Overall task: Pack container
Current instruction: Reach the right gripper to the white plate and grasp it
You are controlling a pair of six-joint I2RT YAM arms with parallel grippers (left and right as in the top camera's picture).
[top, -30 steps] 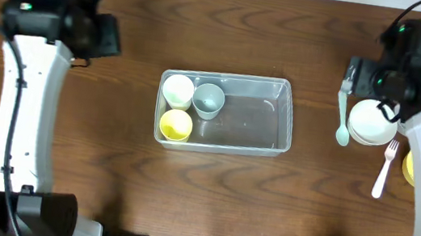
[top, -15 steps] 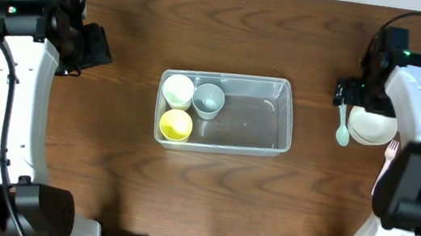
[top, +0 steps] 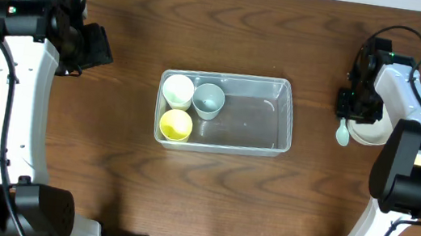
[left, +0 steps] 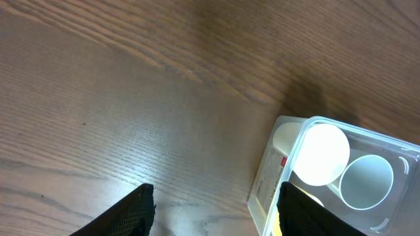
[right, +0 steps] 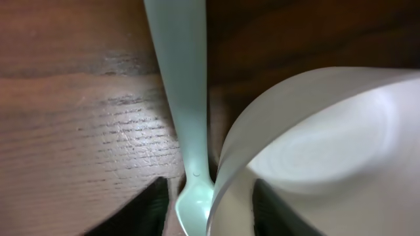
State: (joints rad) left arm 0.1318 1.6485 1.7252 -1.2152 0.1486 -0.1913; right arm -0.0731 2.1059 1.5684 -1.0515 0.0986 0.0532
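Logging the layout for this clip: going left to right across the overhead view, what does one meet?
The left gripper → container → spoon → bowl.

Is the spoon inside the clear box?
No, the spoon lies on the table beside the white bowl, well outside the container.

My left arm [top: 20, 109] and right arm [top: 407, 84] are white shells with black joints; thin black cables [top: 6, 120] run along them; my jaws are black.
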